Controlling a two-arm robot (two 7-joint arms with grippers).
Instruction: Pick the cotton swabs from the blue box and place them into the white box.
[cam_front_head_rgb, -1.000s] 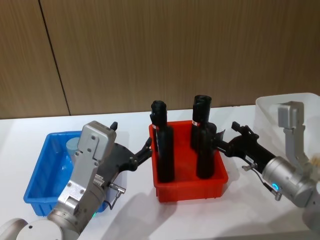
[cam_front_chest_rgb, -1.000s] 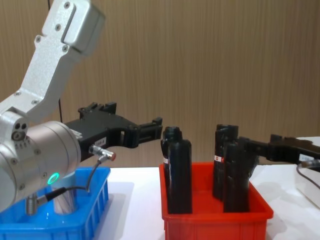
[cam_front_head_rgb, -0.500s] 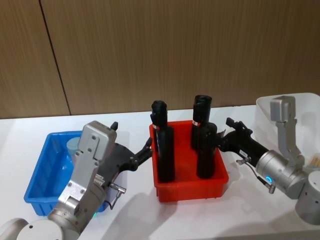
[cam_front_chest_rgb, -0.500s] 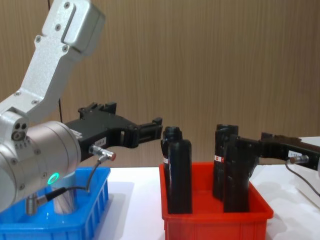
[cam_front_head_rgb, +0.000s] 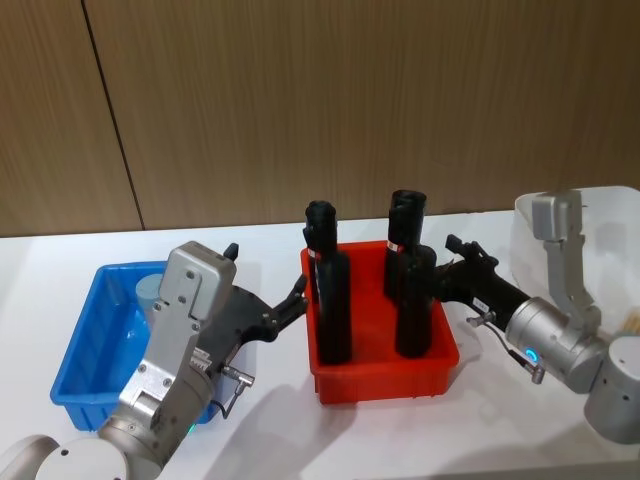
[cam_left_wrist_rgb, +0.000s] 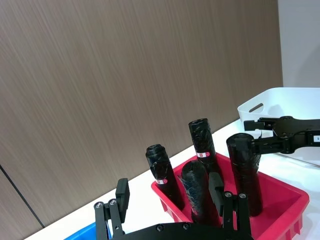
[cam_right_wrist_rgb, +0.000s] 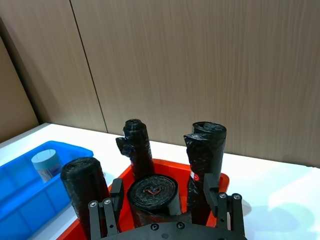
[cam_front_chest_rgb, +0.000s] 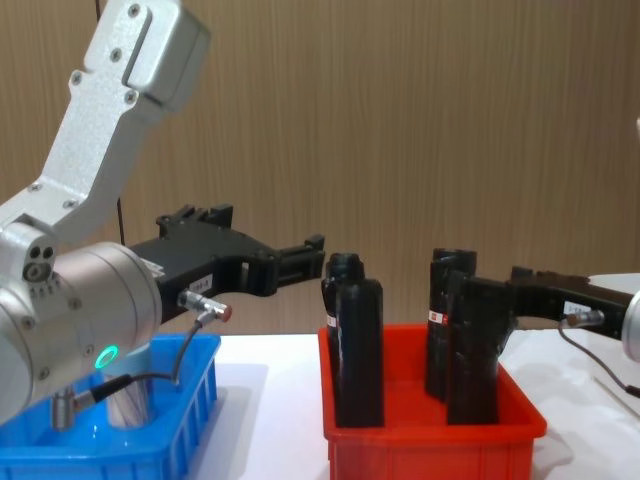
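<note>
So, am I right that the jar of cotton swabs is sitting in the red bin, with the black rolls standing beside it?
Not quite: the jar of cotton swabs sits in the blue box, not the red bin. The right wrist view shows its pale blue lid inside the blue walls. The black rolls do stand in the red bin, next to the blue box.

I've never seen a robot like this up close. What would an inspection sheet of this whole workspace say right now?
Surface: white table.
Job's things: one swab jar in the blue box; white box at the right.
Clutter: red bin holding black rolls.
Grippers: left pincer open, between blue box and red bin; right pincer open, beside a roll.
Cables: thin wires at both wrists.
Surroundings: wood-panelled wall.
</note>
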